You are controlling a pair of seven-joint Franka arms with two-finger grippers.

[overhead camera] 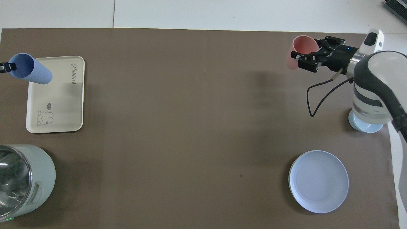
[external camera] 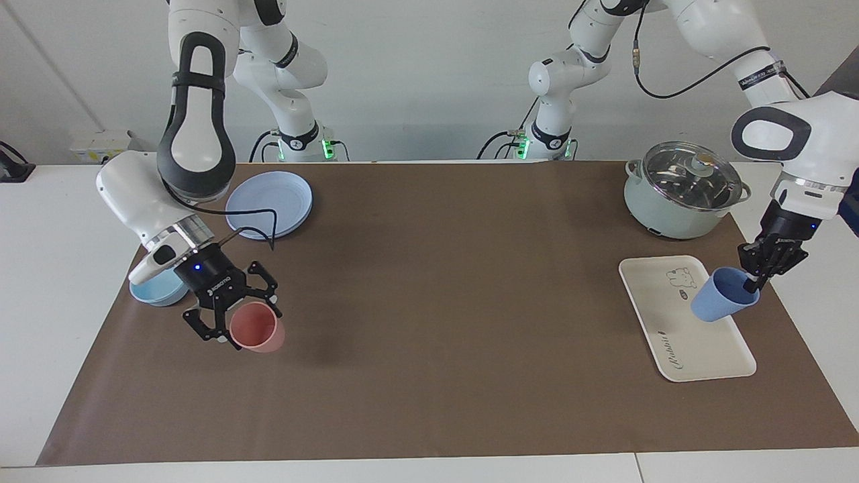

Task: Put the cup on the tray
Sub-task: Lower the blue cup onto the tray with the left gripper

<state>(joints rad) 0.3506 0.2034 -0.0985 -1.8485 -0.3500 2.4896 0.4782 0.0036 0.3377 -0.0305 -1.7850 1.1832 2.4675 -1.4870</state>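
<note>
Two arms busy: left gripper [external camera: 757,276] pinches the periwinkle-blue plastic tumbler's [external camera: 721,296] rim, tilted over the cream rectangular tray [external camera: 678,342]; right gripper [external camera: 236,310] clutches the salmon-pink cup [external camera: 258,328].

We see the left gripper [external camera: 757,282] gripping the tilted blue cup [external camera: 722,303] by its rim over the tray [external camera: 678,335]; the right gripper [external camera: 231,310] holds a pink cup [external camera: 258,327] above the desk [external camera: 436,302].
</note>
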